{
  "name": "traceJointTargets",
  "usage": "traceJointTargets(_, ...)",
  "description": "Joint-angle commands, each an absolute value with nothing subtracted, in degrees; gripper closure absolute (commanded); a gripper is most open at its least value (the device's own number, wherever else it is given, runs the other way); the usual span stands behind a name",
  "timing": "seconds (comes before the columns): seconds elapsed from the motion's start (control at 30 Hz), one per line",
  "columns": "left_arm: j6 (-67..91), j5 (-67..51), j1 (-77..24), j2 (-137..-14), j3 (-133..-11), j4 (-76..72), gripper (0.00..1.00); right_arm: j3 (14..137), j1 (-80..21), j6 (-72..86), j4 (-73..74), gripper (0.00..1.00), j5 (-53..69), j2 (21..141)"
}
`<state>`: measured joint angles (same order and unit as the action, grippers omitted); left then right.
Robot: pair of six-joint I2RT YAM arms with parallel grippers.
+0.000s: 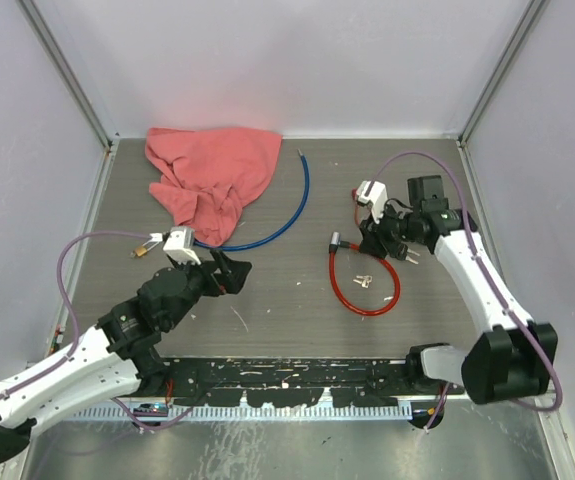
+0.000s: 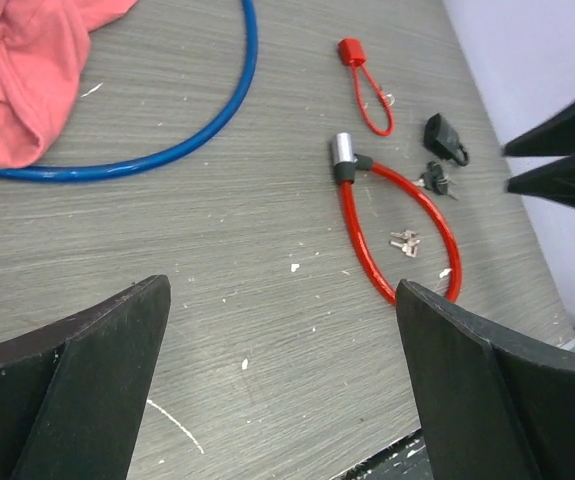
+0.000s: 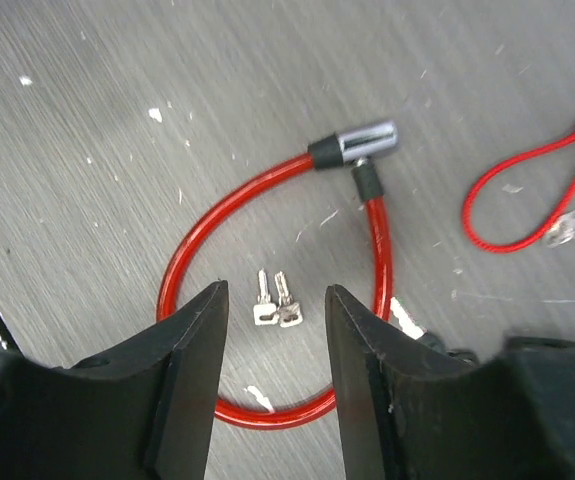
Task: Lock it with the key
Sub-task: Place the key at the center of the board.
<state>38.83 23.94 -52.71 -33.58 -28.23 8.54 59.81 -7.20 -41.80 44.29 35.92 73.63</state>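
While left claw (image 2: 282, 335) and right claw (image 3: 275, 300) gape empty, pale walls (image 1: 297, 60) enclose scuffed table (image 1: 277, 285).

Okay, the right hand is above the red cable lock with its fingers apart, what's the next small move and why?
Probably lower the right hand toward the keys. It is open and holds nothing, and the two keys lie flat on the table inside the loop of the red cable lock, already lined up between its fingers in the right wrist view.

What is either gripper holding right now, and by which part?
Nothing. Both the left gripper and right gripper are open and empty; the right hovers over the red cable lock.
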Motion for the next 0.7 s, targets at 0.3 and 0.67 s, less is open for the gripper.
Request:
traceJointTargets(0.3, 47.28, 14.18, -34.66, -45.92, -38.18, 16.36, 0.0, 60.19, -7.98, -31.16, 34.03, 0.46, 49.43, 61.78)
traceJointTargets(0.67, 42.72, -1.35, -3.4, -55.76, -38.23, 10.96, 0.06, 59.4, -8.08, -30.68, 33.93, 0.46, 51.18, 62.62)
